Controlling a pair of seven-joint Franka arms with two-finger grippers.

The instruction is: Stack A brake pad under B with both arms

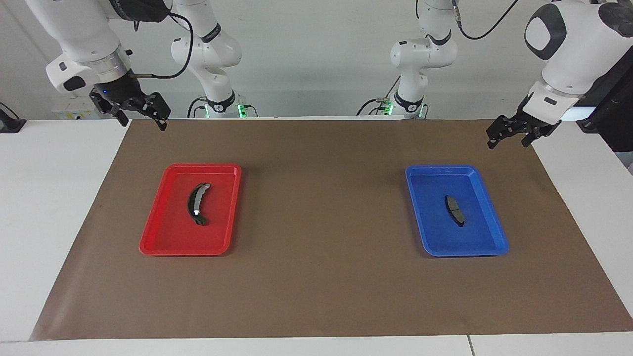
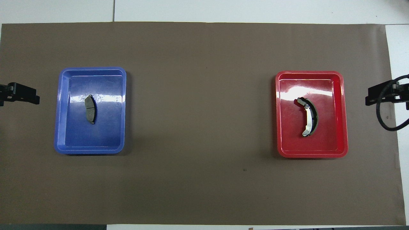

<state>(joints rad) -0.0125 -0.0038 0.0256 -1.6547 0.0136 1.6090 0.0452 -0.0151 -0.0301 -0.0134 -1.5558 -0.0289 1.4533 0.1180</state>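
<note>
brake pad (image 1: 454, 210), short and dark grey, lies flat in the blue tray (image 1: 420, 217) at the right of the facing view. the long crescent brake shoe (image 1: 196, 203) with a silver strip lies in the red tray (image 1: 163, 222) at the left. both trays sit well apart on the brown mat (image 1: 321, 247) on the desk. right gripper (image 1: 141, 116) hangs at upper left, open and empty. left gripper (image 1: 509, 140) hangs at upper right, open, holding nothing.
</note>
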